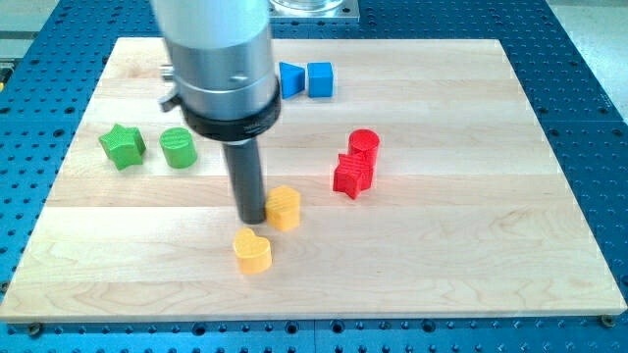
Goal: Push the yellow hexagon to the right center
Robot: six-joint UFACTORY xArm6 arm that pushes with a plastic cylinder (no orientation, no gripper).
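Note:
The yellow hexagon (285,208) sits a little left of the board's middle. My tip (252,218) rests on the board right at the hexagon's left side, touching it or nearly so. A yellow heart-shaped block (252,251) lies just below my tip, towards the view's bottom. The arm's grey body rises from the rod and hides part of the board's top left.
A red cylinder (364,144) and a red star-like block (352,175) stand together right of the hexagon. A green star (123,145) and green cylinder (179,147) sit at left. Two blue blocks (307,78) lie near the top edge. The wooden board (491,245) lies on a blue perforated table.

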